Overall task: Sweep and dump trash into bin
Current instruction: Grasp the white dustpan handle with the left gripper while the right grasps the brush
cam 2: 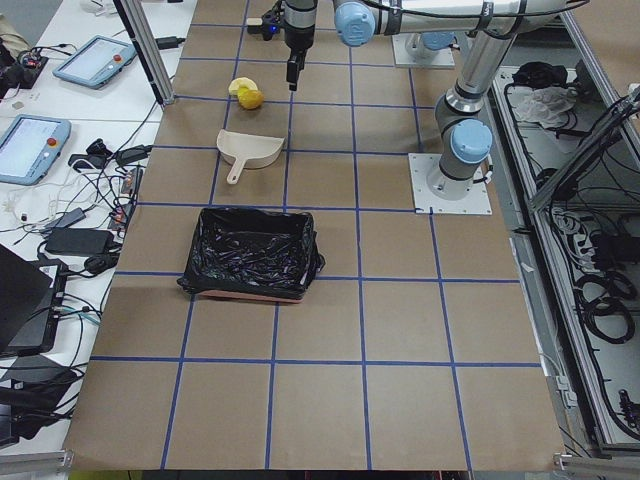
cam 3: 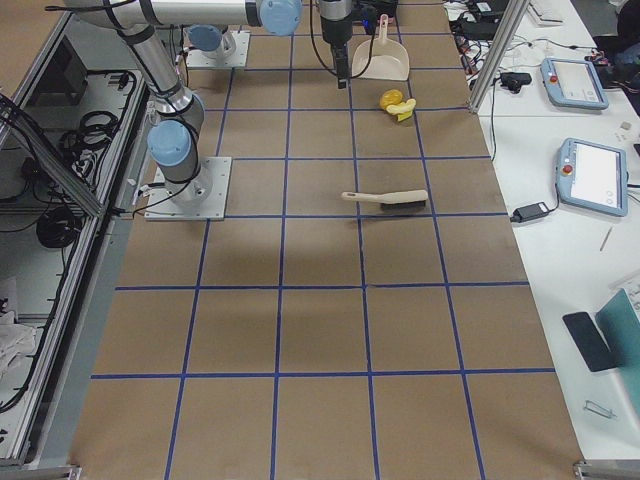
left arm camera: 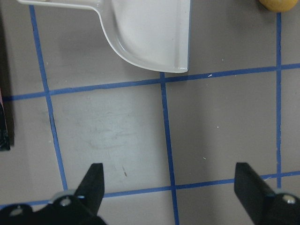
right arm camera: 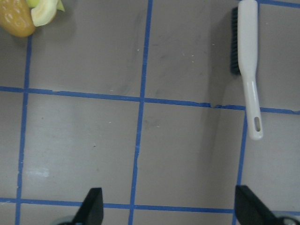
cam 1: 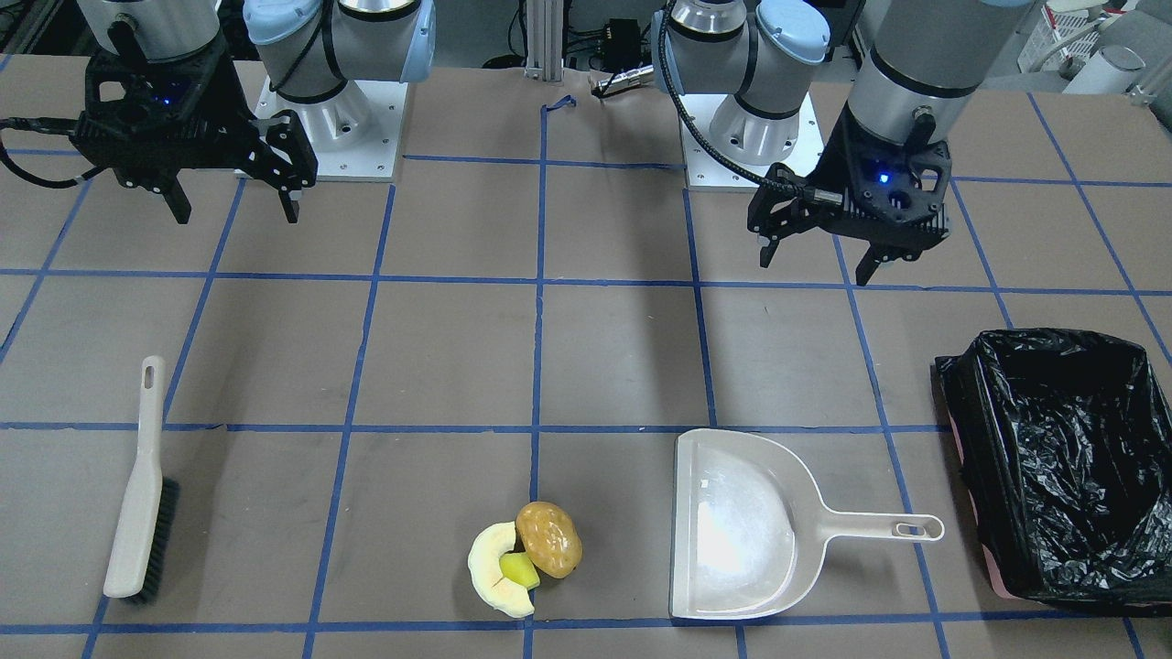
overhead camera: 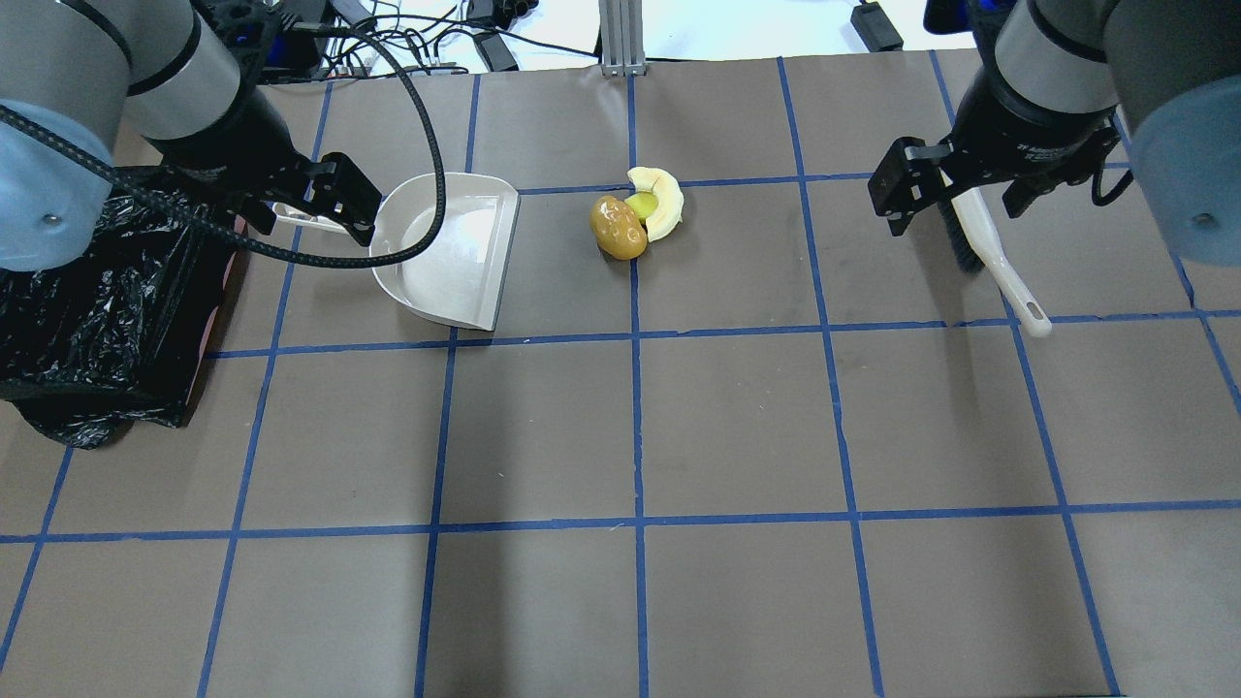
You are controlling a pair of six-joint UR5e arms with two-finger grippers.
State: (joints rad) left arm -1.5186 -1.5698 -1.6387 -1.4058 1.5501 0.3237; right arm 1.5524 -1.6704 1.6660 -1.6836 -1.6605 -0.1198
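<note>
The trash lies in one small heap: a golden-brown potato-shaped lump [cam 1: 549, 538], a pale crescent slice [cam 1: 493, 567] and a yellow-green wedge [cam 1: 519, 569] between them. A beige dustpan [cam 1: 732, 526] lies flat beside the heap, its handle pointing at the black-lined bin [cam 1: 984, 476]. My left gripper [cam 1: 815, 267] hovers open and empty above the table, short of the dustpan [left arm camera: 150, 33]. My right gripper [cam 1: 236, 215] also hangs open and empty. The brush [right arm camera: 247, 65] lies ahead of it on the table.
The brush [cam 1: 137, 494] has a beige handle and dark bristles and lies apart from the heap, on the side away from the dustpan. Blue tape lines grid the brown table. Both arm bases [cam 1: 320, 119] stand at the robot's edge.
</note>
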